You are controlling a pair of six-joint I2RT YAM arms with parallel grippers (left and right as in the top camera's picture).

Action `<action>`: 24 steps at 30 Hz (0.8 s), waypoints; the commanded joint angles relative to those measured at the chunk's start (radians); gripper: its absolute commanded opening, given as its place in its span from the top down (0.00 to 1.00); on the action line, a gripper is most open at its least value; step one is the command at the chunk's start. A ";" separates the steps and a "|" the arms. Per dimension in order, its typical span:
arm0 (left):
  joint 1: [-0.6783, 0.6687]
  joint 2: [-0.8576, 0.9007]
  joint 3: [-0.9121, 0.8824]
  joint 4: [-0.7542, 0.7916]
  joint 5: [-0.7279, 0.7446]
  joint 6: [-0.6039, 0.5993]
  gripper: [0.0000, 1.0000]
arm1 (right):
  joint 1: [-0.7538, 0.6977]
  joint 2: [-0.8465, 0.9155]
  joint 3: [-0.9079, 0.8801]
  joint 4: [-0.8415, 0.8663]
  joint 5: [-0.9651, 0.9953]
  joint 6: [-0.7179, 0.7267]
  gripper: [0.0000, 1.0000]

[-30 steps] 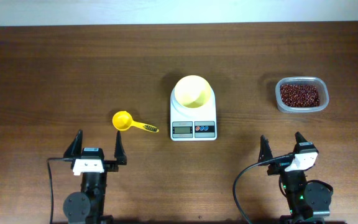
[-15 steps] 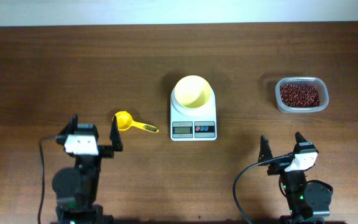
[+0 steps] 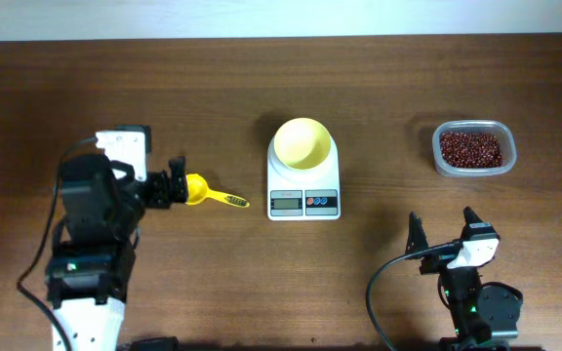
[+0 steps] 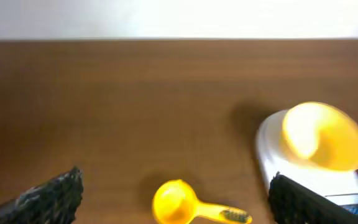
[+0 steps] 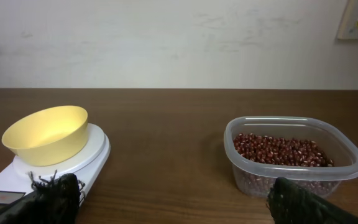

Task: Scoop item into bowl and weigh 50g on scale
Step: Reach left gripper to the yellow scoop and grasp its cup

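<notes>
The dark red-brown beans (image 3: 471, 148) fill a clear plastic tub (image 3: 441, 132) at the far right. The pale-yellow bowl (image 3: 302, 142) stands empty on the white scale (image 3: 303, 202) in the middle. A small yellow scoop (image 3: 196, 189) lies left of the scale, handle pointing right. My left gripper (image 3: 171, 185) is open, just left of the scoop's cup. In the left wrist view the scoop (image 4: 173, 202) lies between the open fingers (image 4: 174, 177), apart from them. My right gripper (image 3: 442, 222) is open and empty near the front edge. It faces the beans (image 5: 278, 149) and the bowl (image 5: 45, 134).
The left wrist view shows the bowl (image 4: 323, 144) on the scale (image 4: 272, 149) to the right of the scoop. The right wrist view shows the tub (image 5: 291, 174) and the scale (image 5: 92, 158) with bare wood between them. A pale wall runs behind the table.
My left arm has reached forward from the front edge, and its gripper now sits beside the scoop's cup. The right arm, the bowl, the scale and the tub have not moved.
</notes>
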 commanded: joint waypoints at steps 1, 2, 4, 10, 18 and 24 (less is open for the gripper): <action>0.002 0.018 0.067 -0.006 0.299 -0.010 0.01 | -0.005 -0.007 -0.005 -0.005 0.001 0.006 0.01; 0.002 0.020 0.067 -0.006 0.356 -0.010 0.01 | -0.005 -0.007 -0.005 -0.005 0.001 0.006 0.01; 0.002 0.020 0.067 -0.005 0.386 -0.010 0.01 | -0.005 -0.007 -0.005 -0.005 0.001 0.006 0.01; 0.002 0.024 0.067 0.023 0.390 -0.013 0.07 | -0.005 -0.007 -0.005 -0.005 0.001 0.006 0.01; 0.002 0.176 0.067 -0.113 0.034 -0.384 0.09 | -0.005 -0.007 -0.005 -0.005 0.001 0.006 0.01; 0.002 0.331 0.067 -0.199 -0.031 -0.613 0.15 | -0.005 -0.007 -0.005 -0.005 0.001 0.006 0.01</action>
